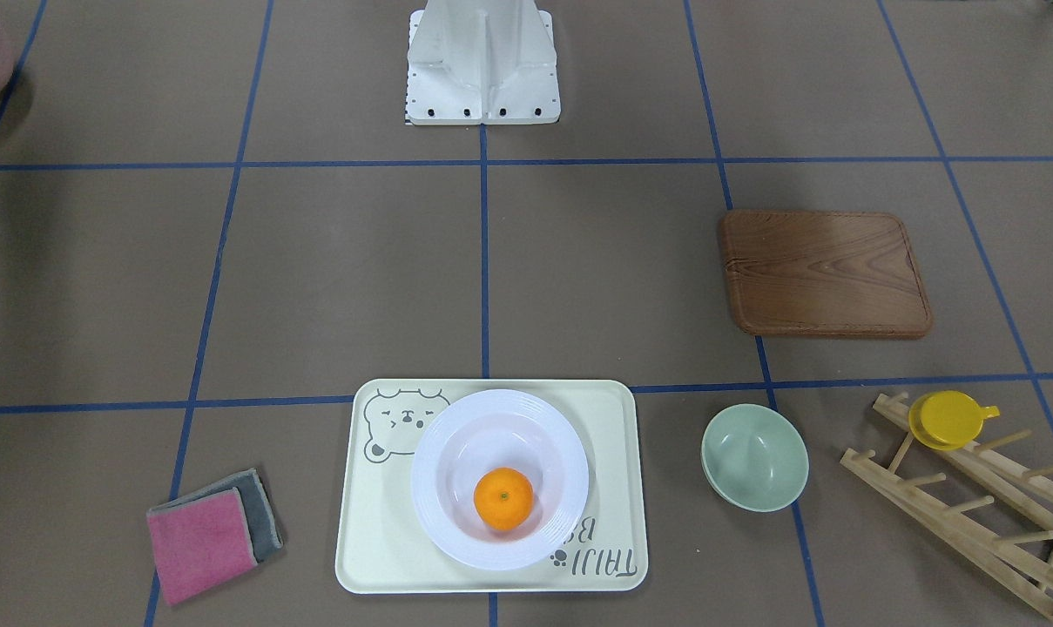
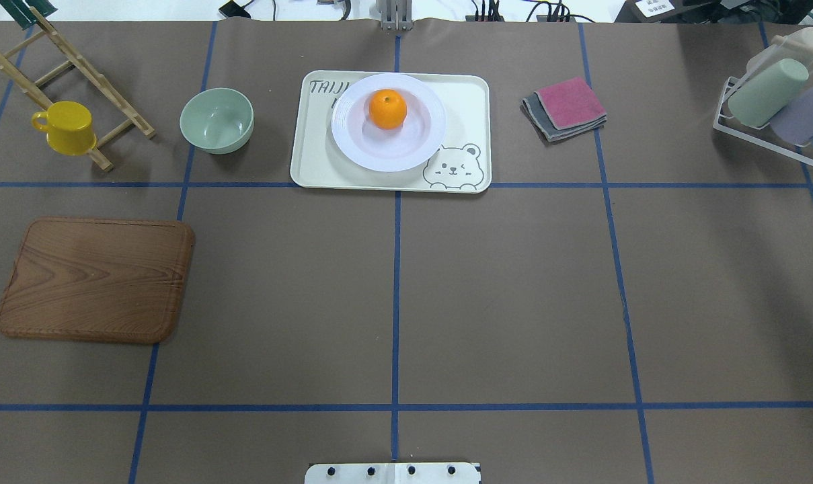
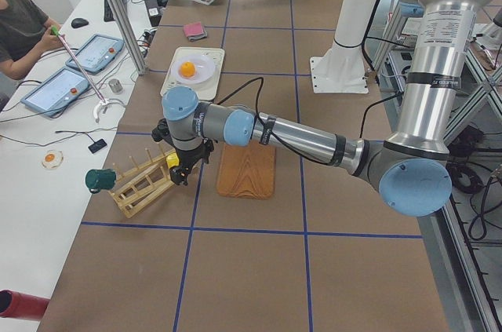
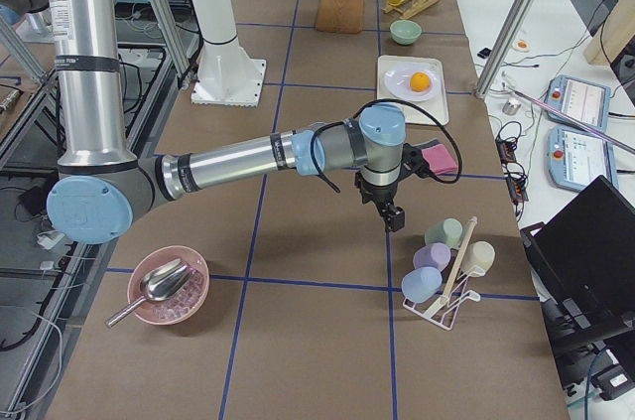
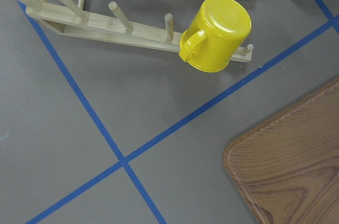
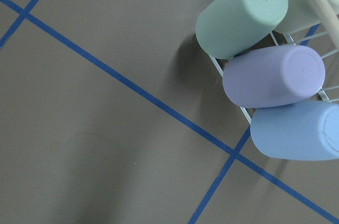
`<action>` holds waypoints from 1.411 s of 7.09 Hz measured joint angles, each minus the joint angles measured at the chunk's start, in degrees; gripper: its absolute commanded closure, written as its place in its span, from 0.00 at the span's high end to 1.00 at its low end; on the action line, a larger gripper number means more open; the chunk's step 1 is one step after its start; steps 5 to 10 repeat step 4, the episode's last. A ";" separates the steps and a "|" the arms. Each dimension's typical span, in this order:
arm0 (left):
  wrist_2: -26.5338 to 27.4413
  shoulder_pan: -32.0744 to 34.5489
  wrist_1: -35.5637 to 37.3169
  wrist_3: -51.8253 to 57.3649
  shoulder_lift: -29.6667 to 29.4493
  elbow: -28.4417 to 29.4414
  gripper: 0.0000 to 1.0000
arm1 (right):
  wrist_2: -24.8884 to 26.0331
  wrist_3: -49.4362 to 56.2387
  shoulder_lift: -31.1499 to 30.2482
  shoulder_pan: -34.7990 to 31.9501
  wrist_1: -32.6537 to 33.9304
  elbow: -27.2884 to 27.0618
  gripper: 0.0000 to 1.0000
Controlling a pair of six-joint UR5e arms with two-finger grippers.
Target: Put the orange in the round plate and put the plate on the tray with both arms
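The orange (image 1: pixel 502 498) (image 2: pixel 387 109) lies inside the white round plate (image 1: pixel 426 453) (image 2: pixel 345 134). That plate rests on the cream bear tray (image 1: pixel 378 540) (image 2: pixel 312 161) at the table's far side. Neither arm touches them. My left gripper (image 3: pixel 182 171) shows only in the exterior left view, hanging high between the wooden rack and the brown board, far from the tray. Only the exterior right view shows my right gripper (image 4: pixel 395 219), raised beside the pastel cup rack. Both are open.
A brown wooden board (image 2: pixel 93 279), a pale-green bowl (image 2: pixel 216 119) and a yellow cup (image 2: pixel 66 126) on a wooden rack (image 2: pixel 76 67) sit left of the tray. Folded cloths (image 2: pixel 564 107) and a cup rack (image 2: pixel 776 107) lie to its right. A person (image 3: pixel 20 26) sits at a side desk.
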State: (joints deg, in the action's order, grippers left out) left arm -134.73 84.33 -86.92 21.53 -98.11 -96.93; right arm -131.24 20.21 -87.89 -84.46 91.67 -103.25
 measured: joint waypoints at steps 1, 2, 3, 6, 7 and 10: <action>-0.01 -0.02 0.00 -0.02 -0.06 -0.01 1.00 | 0.01 0.00 0.00 0.04 0.00 0.00 1.00; -0.01 -0.03 0.00 -0.06 -0.09 -0.20 1.00 | 0.01 0.00 0.00 0.06 0.00 -0.03 1.00; -0.01 -0.04 0.02 -0.08 -0.08 -0.57 1.00 | 0.02 0.00 0.00 0.08 0.00 -0.06 1.00; -0.03 -0.04 0.06 -0.08 -0.08 -0.87 1.00 | 0.02 0.00 0.00 0.11 0.00 -0.09 1.00; -0.03 -0.04 0.06 -0.08 -0.08 -0.87 1.00 | 0.02 0.00 0.00 0.11 0.00 -0.09 1.00; -0.03 -0.04 0.06 -0.08 -0.08 -0.87 1.00 | 0.02 0.00 0.00 0.11 0.00 -0.09 1.00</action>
